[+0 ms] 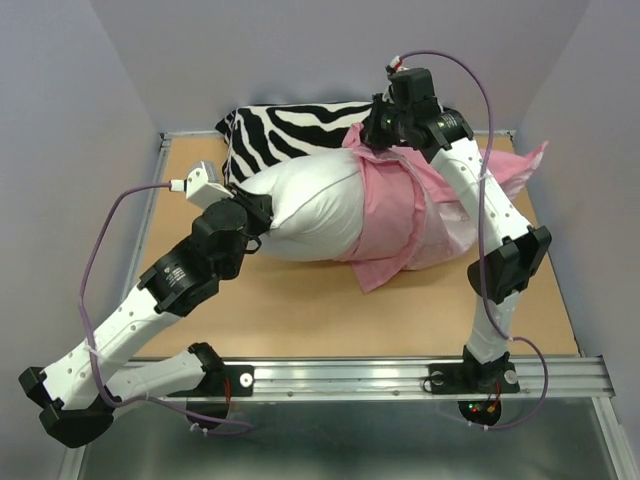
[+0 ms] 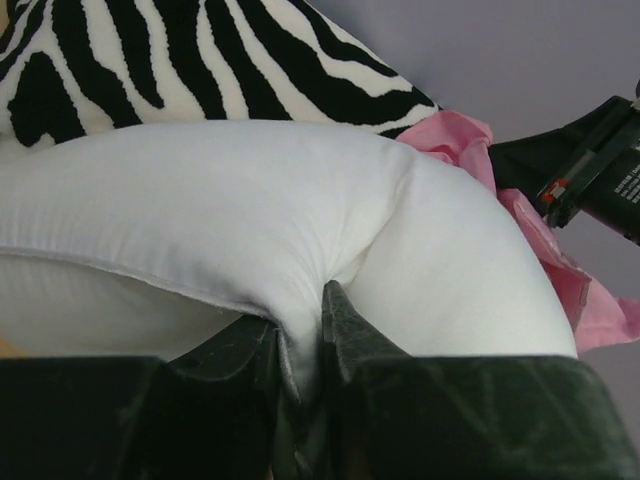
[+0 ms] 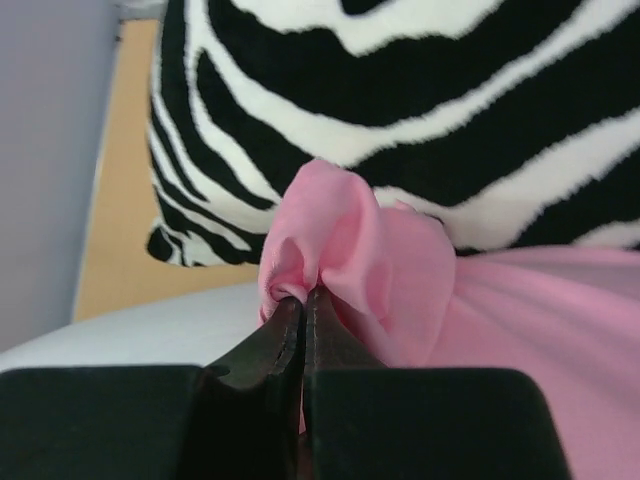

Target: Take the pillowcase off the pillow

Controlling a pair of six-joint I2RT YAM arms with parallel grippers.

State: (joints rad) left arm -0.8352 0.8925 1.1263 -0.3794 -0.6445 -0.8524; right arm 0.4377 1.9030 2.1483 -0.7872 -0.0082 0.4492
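Note:
The white pillow (image 1: 315, 205) lies across the middle of the table, its left half bare. The pink pillowcase (image 1: 400, 225) covers its right half, bunched at the middle. My left gripper (image 1: 257, 213) is shut on the pillow's left end; the left wrist view shows white fabric (image 2: 250, 220) pinched between the jaws (image 2: 303, 320). My right gripper (image 1: 378, 135) is shut on a fold of the pillowcase's open edge at the far side; the right wrist view shows pink cloth (image 3: 340, 240) bunched at the gripper's tips (image 3: 303, 296).
A zebra-striped cushion (image 1: 285, 130) lies behind the pillow at the back of the table, touching it. A loose pink corner (image 1: 525, 160) reaches toward the right wall. Bare wooden tabletop (image 1: 300, 310) lies in front of the pillow.

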